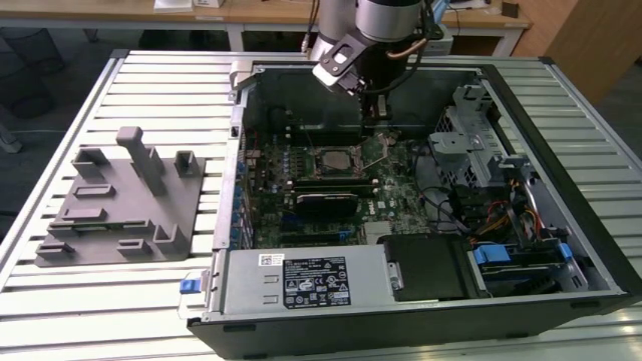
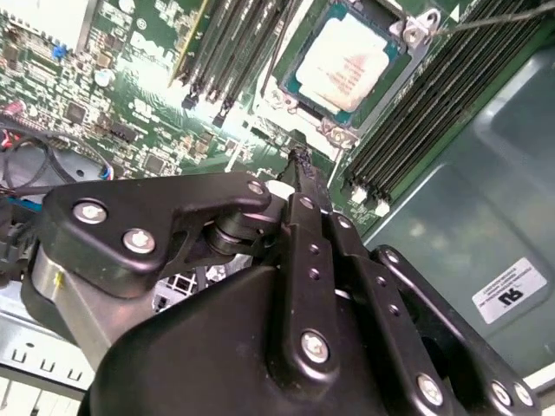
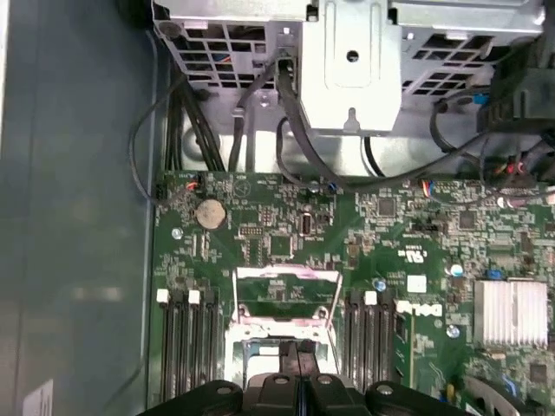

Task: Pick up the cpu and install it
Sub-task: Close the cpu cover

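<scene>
The cpu [image 2: 347,61], a flat square chip with a silver top, lies in the black-framed socket on the green motherboard [image 2: 130,78] inside the open computer case. In the exterior view the cpu [image 1: 336,160] sits mid-board. My gripper [image 1: 378,120] hangs above the board, just behind the socket and toward the exterior view's right. Its thin dark fingers [image 2: 299,169] are pressed together with nothing between them. In the first wrist view the gripper [image 3: 299,355] is above the raised metal load frame [image 3: 286,303] of the socket.
A grey plastic fixture block [image 1: 120,203] stands on the slatted table at the exterior view's left. Inside the case are a metal drive cage [image 1: 471,128], loose cables [image 3: 286,130], memory slots [image 3: 186,347], a silver heatsink [image 3: 512,312] and the power supply [image 1: 301,282].
</scene>
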You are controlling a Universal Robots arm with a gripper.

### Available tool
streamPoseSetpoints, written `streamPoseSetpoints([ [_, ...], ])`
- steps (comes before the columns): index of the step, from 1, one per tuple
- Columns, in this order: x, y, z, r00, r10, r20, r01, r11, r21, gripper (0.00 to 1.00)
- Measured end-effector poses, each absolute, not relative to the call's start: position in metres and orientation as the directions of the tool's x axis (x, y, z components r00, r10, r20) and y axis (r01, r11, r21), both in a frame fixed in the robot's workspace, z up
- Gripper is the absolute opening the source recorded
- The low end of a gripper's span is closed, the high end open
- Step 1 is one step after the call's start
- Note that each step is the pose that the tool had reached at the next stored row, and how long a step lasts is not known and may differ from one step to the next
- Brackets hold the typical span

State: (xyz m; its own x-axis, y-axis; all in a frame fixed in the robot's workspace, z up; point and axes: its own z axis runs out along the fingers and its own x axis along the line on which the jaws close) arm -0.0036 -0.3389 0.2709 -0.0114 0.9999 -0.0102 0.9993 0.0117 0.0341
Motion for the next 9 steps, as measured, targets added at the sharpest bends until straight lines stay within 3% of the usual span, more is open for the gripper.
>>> streamPoseSetpoints([
  [9, 0.007, -0.338, 0.266, -0.011, 1.000, -0.010, 0.999, 0.012, 0.033, 0.11],
])
